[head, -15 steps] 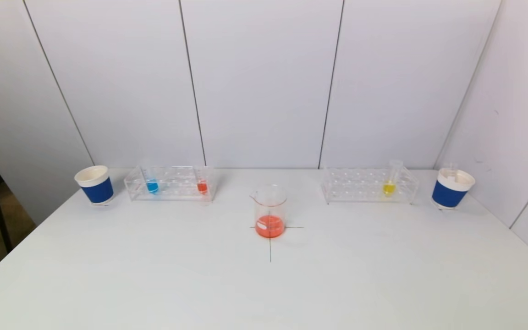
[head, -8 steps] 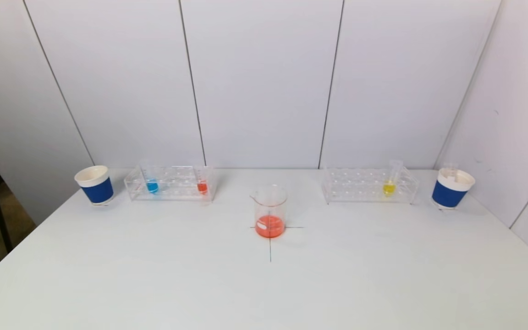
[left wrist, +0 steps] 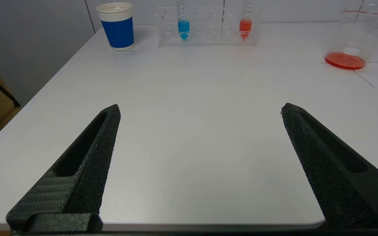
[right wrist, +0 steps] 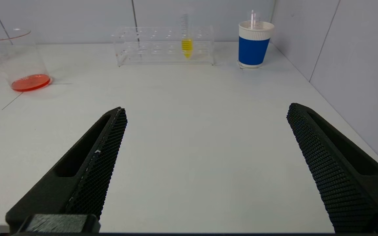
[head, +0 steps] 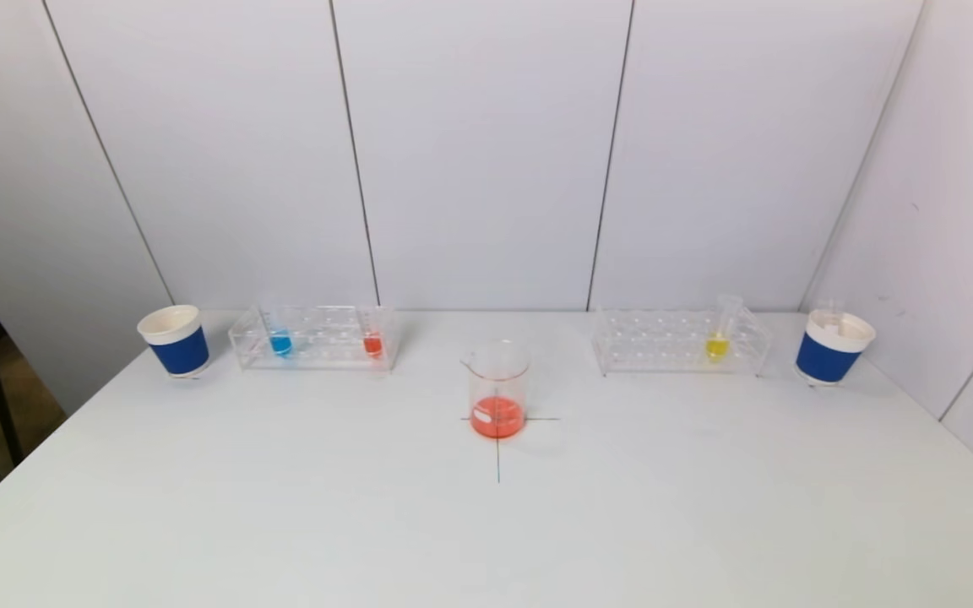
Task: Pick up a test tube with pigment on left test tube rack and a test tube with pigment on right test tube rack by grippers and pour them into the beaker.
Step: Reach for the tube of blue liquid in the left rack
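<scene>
The left test tube rack point(head: 315, 339) is clear plastic and holds a tube with blue pigment point(head: 280, 342) point(left wrist: 183, 26) and a tube with orange pigment point(head: 372, 343) point(left wrist: 245, 26). On the right rack point(head: 679, 341) stands one tube with yellow pigment point(head: 716, 344) point(right wrist: 186, 45). The glass beaker point(head: 497, 388) stands on a cross mark mid-table with orange liquid in its bottom. My left gripper point(left wrist: 200, 109) hangs open at the table's near edge, nothing between its fingers. My right gripper point(right wrist: 207, 109) is open likewise. Neither arm shows in the head view.
A blue and white paper cup point(head: 175, 340) stands left of the left rack. Another such cup point(head: 832, 347) with a clear tube in it stands right of the right rack. Wall panels close the back and right side. The table's left edge point(head: 73, 418) drops to the floor.
</scene>
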Robot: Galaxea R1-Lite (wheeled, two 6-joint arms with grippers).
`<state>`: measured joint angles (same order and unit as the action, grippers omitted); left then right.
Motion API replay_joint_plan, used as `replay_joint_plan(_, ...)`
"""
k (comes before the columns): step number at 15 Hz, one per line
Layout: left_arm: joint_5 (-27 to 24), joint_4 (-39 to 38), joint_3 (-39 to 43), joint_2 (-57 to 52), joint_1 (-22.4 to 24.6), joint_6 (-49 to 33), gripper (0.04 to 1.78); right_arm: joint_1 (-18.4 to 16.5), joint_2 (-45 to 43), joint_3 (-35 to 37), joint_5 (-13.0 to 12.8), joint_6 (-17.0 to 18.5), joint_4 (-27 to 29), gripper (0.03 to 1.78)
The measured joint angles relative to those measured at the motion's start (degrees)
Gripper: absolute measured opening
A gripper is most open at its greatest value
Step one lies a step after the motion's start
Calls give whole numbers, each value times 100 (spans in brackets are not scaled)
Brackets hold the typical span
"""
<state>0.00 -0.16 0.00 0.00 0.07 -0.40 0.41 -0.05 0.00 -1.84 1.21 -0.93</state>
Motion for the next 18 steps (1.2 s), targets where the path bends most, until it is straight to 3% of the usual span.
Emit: replay_joint_plan(18,0,-9,0,0,0,10,172,0,0,0,0,2,0,177)
